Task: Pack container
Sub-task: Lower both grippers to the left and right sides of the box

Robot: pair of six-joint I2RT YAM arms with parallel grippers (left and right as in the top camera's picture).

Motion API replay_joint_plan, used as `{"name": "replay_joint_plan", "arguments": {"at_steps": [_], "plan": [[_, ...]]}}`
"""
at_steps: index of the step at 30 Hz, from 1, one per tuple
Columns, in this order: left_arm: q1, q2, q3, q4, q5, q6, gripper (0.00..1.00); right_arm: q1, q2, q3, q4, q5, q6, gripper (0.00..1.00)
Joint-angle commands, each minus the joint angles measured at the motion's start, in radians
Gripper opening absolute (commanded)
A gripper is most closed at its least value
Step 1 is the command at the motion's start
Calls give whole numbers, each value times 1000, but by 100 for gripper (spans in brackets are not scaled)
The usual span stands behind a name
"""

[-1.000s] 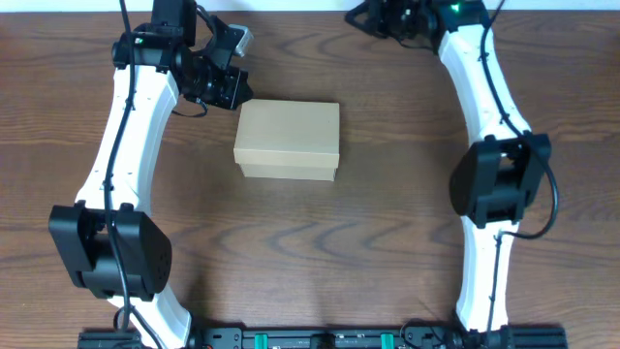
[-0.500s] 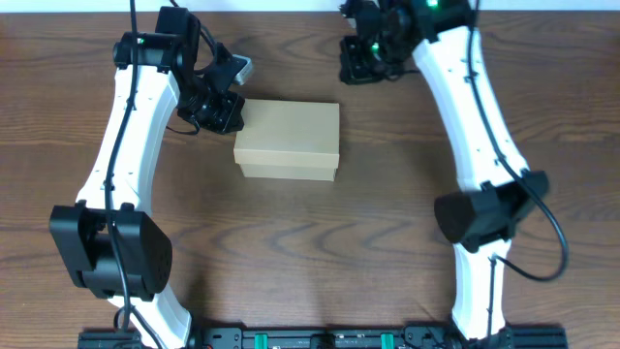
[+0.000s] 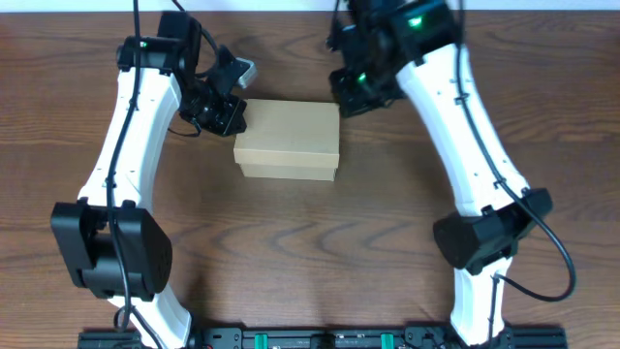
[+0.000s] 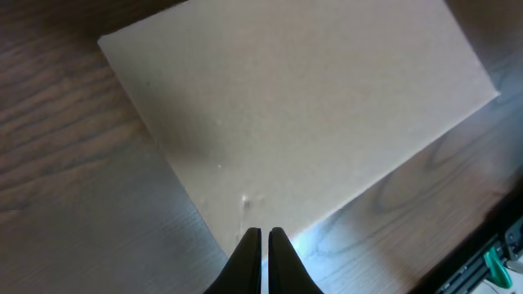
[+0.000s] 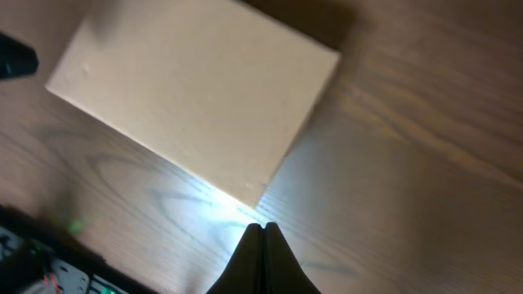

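**Two closed grippers at the container's far corners**

Overhead: the container [image 3: 288,141], a plain tan cardboard box with its lid down, sits on the wooden table [image 3: 320,242], toward the far middle. The left gripper [image 3: 232,116] is at the box's far left corner; whether it touches the cardboard cannot be told. The right gripper [image 3: 351,95] hangs just off the far right corner.

Left wrist: the box's flat top fills most of the view. The dark fingers [image 4: 249,255] are pinched together with only a hairline slit between them. They hold nothing, and their tips are at the box's edge.

Right wrist: the fingers [image 5: 249,263] are pressed into a single dark point and are empty. They are over bare wood just beside one corner of the box, where a bright patch of light falls on the table.
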Motion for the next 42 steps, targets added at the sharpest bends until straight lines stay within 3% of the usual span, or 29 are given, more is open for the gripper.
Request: {"name": "replay_joint_plan", "arguments": {"at_steps": [1, 8, 14, 31, 42], "plan": [[2, -6, -31, 14, 16, 21, 6, 17, -62, -127, 54, 34, -16, 2], [3, -6, -99, 64, 16, 21, 6, 35, -213, -525, 381, -18, -11, 2], [3, -6, -140, 90, 15, 21, 6, 61, -232, -726, 552, -120, 3, 1], [3, -6, -230, 139, 15, 17, 6, 77, -232, -931, 677, -88, 7, 1], [3, -55, -224, 140, 19, -32, 6, 53, -344, -889, 688, -47, 6, 1]]}}
